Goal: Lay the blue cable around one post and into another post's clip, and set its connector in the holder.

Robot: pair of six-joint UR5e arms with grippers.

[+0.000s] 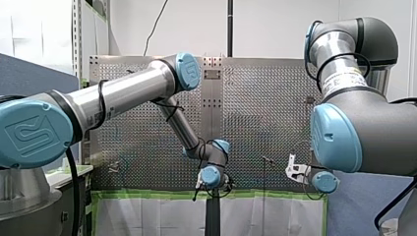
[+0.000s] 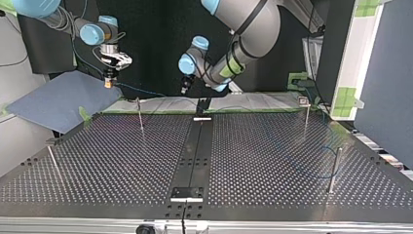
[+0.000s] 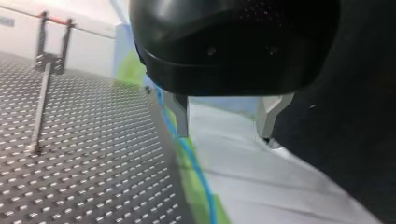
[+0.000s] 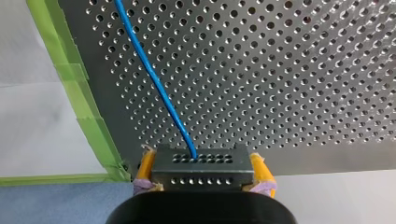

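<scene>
Perforated table [image 2: 272, 161]; connector [image 4: 201, 170] past its edge.

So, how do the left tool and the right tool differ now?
The left tool is open and holds nothing; the right tool is shut on the connector of the blue cable. The left has metal fingers; the right has yellow pads. Both have two fingers.
</scene>
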